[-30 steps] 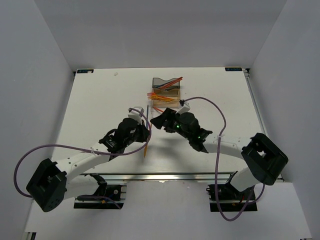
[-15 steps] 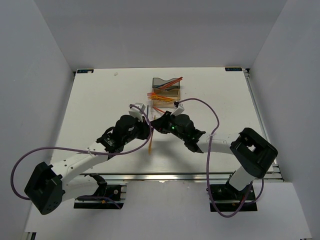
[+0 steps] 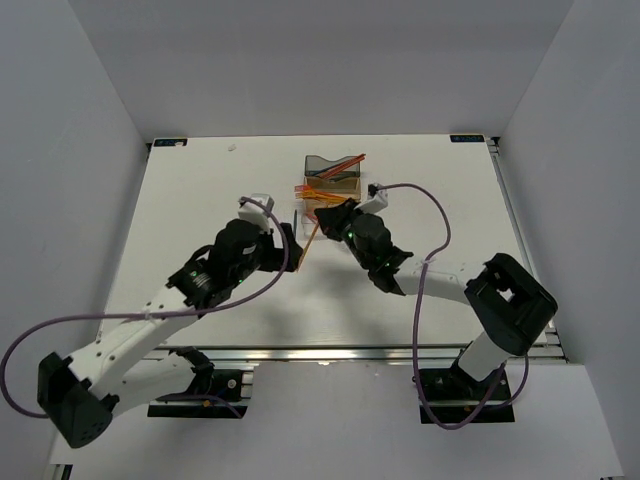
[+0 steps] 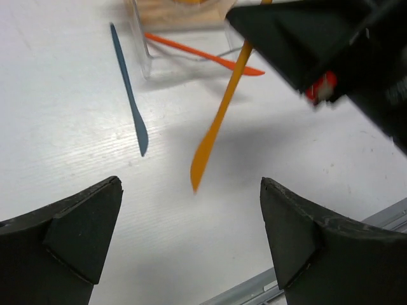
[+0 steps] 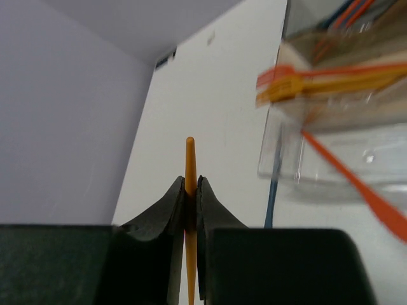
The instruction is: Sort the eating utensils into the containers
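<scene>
Your left gripper (image 4: 189,210) has let go, jaws wide and empty; the right gripper (image 5: 189,188) now pinches the thin orange plastic stick (image 5: 189,155) in near-shut jaws (handover done), translucent plastic bins (image 3: 331,186) next.

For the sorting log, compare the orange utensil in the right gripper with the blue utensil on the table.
Colour: the orange utensil is orange, the blue utensil dark blue.
Hold: the orange one is pinched in the right gripper; the blue one is free.
Pose: the orange one slants downward; the blue one lies flat on the table beside a bin.
Both are thin and outside the bins.
</scene>
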Tool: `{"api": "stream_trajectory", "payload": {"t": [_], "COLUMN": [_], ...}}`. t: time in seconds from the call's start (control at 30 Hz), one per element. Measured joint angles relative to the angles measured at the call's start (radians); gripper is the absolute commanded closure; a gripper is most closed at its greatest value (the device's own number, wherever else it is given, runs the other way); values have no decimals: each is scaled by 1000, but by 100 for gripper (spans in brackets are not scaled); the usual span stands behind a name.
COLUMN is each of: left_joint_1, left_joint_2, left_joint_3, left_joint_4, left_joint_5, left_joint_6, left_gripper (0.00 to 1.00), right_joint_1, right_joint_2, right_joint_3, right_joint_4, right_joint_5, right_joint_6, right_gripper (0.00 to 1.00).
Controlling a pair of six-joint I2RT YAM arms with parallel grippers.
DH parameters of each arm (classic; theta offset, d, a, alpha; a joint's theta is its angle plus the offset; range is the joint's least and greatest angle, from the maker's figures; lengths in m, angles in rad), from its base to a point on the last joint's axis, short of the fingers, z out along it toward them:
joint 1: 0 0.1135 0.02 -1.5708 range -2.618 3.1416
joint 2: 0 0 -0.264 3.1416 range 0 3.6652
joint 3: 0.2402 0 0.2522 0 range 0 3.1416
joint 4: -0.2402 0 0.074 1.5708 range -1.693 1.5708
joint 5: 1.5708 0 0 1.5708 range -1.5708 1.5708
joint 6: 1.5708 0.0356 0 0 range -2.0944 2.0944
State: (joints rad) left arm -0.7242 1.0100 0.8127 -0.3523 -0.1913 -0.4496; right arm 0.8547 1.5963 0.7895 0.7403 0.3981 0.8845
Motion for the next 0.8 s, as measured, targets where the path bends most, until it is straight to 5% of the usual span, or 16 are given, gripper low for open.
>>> {"api": "stream_trajectory", "payload": {"t": [0.27, 0.8], "left_joint_1": [0, 0], "left_joint_2": [-272, -170], "left_joint_3": [-56, -101], "left_joint_4": [-57, -72], "left_joint_5": [-39, 122], "left_joint_6": [112, 172], "left_gripper": [2, 2], "right_joint_1": [-88, -107], "right_joint_2": [109, 403], "right_joint_3": [138, 256], "right_joint_4": [109, 477], "right_joint_5": [245, 445], "right_joint_6": [-78, -397], "right_gripper": [100, 100]}}
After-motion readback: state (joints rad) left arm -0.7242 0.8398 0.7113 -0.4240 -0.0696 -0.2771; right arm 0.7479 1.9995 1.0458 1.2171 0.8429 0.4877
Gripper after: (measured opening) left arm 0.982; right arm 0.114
